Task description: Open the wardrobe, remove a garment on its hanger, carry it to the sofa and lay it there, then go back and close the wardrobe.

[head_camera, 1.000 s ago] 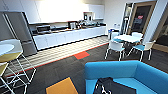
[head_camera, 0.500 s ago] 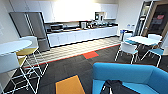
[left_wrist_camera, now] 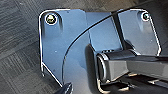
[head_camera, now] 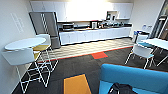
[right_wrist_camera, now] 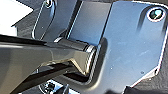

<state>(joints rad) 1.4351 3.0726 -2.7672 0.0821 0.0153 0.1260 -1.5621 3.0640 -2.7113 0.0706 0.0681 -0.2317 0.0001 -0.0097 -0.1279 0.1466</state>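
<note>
The blue sofa (head_camera: 136,78) fills the near right corner of the head view. A black garment (head_camera: 122,89) lies limp on its seat, just below the low back. The left wrist view looks past the robot's dark plate to grey carpet (left_wrist_camera: 17,50). In the right wrist view the plate and bar cover most of the floor.
A high round white table (head_camera: 25,43) with wire-legged white stools (head_camera: 21,58) stands close on the left by the wall. A steel fridge (head_camera: 45,27) and a kitchen counter (head_camera: 95,33) line the far wall. On the right stand a white table (head_camera: 157,43) and a chair (head_camera: 142,52).
The whole head picture has slid to the right, so the camera has turned left. The high table and stools now show more fully. The garment still lies on the sofa.
</note>
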